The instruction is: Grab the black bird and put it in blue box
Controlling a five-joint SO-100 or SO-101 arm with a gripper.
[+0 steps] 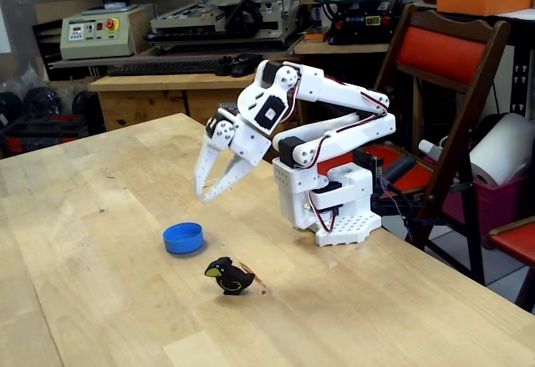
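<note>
The black bird (229, 276) stands upright on the wooden table, its yellow beak facing left in the fixed view. Just up and left of it lies the blue box (183, 237), a shallow round dish with nothing in it. My white gripper (202, 195) hangs in the air above and slightly behind the blue box, well clear of the bird. Its two fingers point down and left with a narrow gap between the tips, and they hold nothing.
The arm's white base (334, 208) is mounted at the table's right edge. A thin stick (253, 275) lies beside the bird. A red chair (443, 91) stands to the right, and workbenches with machines fill the background.
</note>
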